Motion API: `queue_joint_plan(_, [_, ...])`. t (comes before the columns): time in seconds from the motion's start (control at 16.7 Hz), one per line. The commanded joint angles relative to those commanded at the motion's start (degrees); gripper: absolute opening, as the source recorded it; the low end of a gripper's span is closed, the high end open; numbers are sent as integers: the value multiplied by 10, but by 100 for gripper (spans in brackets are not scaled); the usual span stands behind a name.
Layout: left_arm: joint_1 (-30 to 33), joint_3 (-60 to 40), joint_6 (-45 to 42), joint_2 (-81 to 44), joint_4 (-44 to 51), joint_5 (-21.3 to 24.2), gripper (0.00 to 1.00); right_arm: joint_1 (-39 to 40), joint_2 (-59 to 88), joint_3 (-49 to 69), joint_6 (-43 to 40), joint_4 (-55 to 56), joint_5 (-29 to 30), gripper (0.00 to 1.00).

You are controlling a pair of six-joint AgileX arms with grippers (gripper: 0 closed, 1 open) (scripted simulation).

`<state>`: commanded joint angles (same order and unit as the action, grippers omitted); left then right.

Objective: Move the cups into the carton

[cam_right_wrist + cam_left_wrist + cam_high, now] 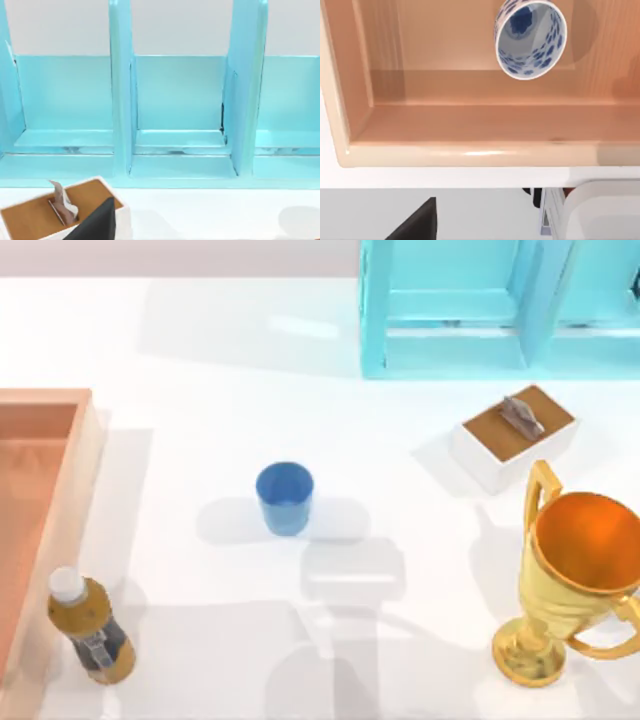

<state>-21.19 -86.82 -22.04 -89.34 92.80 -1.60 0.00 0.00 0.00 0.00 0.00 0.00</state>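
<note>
Our blue cup [285,496] stands upright on the white table [400,540], roughly in the middle of the top view, well apart from the carton [75,470] at the table's left edge. Nothing touches the blue cup.

The white cup with the blue flower pattern [530,38] sits upright inside the carton, on its orange-brown floor, as our left wrist view shows from above; it stands apart from the carton's light rim.

Just beside the carton's outer wall, near the front left of the table, stands a brown bottle [88,628] with a white cap. To the right of the blue cup, farther back, lies a small white box with a brown top [515,436], a grey slip sticking out of its slot. In front of that box stands a big gold trophy [575,575] with handles. At the back right is a pale turquoise rack [180,110] with upright dividers.

We cannot tell how our left or right jaws stand.
</note>
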Motion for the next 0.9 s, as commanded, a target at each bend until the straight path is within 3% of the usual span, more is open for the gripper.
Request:
queue_joint_plan(0.18, [20,-19,19,-20,2,1,100,0,0,0,0,0,0,100])
queue_joint_plan(0.36, [88,-84,92,-85,4,5,100,0,0,0,0,0,0,100])
queue_joint_plan(0.9, [435,-353,507,-364,-23,15,100,0,0,0,0,0,0,100])
